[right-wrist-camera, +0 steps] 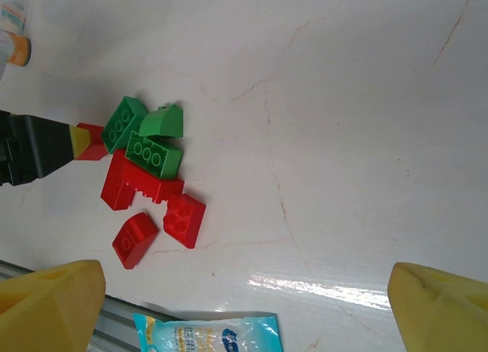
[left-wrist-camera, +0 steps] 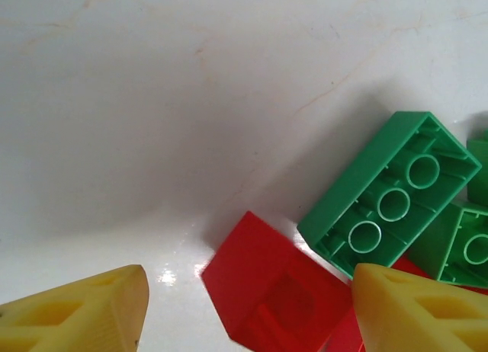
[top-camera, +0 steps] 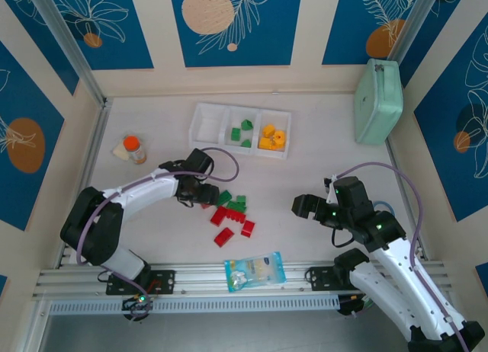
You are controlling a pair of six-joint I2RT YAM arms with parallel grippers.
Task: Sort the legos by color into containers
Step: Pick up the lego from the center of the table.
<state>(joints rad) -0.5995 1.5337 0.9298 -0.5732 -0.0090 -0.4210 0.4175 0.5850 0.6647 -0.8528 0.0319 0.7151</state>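
Yellow fingertips (left-wrist-camera: 76,310) of the left gripper (left-wrist-camera: 248,306), half open and gripping nothing, stand either side of a red wedge-shaped plastic brick (left-wrist-camera: 267,291) at the left edge of the pile (top-camera: 229,215), so one tip may drag along the green rectangular brick (left-wrist-camera: 389,192) just beside it, while the right gripper (right-wrist-camera: 244,306) hangs wide open, empty.

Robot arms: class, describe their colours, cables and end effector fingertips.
The left arm and right arm have white shells with black joints. A purple cable loops along each, and small green lights glow on them. The end effector fingertips are yellow wedges.
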